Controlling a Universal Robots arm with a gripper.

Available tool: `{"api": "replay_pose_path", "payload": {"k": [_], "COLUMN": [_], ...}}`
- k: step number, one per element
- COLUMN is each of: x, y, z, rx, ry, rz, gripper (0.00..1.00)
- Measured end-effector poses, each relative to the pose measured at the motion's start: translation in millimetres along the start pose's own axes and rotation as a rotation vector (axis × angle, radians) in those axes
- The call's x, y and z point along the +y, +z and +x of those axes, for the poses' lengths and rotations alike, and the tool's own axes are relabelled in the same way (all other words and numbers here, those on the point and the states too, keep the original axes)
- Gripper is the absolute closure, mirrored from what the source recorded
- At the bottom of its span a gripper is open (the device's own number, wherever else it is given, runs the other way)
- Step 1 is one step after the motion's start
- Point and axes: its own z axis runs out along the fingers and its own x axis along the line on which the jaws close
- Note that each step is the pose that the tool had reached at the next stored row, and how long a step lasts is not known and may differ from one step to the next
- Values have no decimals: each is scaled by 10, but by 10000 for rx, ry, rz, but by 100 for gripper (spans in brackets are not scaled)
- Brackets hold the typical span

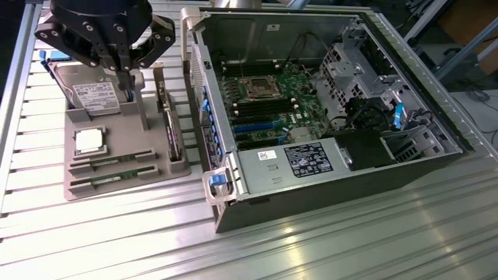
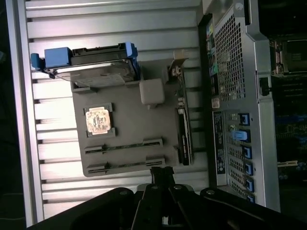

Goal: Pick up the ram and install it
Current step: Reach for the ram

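- A ribbed, silvery metal counter (image 1: pixel 350 245) carries everything. At the exterior view's left sits a flat grey plastic holder tray (image 1: pixel 116 125).
- At the tray's far end a silver hard drive (image 1: pixel 97 93) with a white label and blue side rails leans in its cradle. Nearer the camera, a square silver processor chip (image 1: pixel 90 140) lies flat in its recess.
- Just beside the chip, the first ram stick (image 1: pixel 109 161), long, thin and green, lies in its slot. The second ram stick (image 1: pixel 113 176) lies parallel in the next slot, at the tray's near edge. Both sit untouched.
- The black pincer (image 1: pixel 126 70) hangs above the tray's hard-drive end, its fingertips drawn together, with nothing between them.
- A wider expansion card (image 1: pixel 171 128) stands on edge along the tray's right side.
- To the right lies an open dark computer case (image 1: pixel 257 204), with its green motherboard (image 1: pixel 272 99) exposed.
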Motion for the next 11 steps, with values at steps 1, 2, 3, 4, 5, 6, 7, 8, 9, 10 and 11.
{"api": "replay_pose_path", "payload": {"k": [1, 2, 3, 4, 5, 6, 7, 8, 9, 10, 11], "x": [-64, -86, -105, -135, -176, -223, -247, -274, -311, -318, -319], "y": [-3, -4, -5, -6, -7, -10, -10, -11, -13, -14, -13], "z": [-5, -7, -8, -10, -14, -17, -19, -21, -24, -24, -25], "rx": [0, 0, 0, 0, -1, 0, 0, 0, 1, 0, 0], "ry": [0, 0, -1, 0, 0, 0, 0, 0, 0, 1, 0], "rz": [0, 0, 0, 0, -1, 1, 0, 0, 1, 2, 1], "gripper": [90, 90, 90, 90, 90, 90, 90, 90, 90, 90, 90]}}
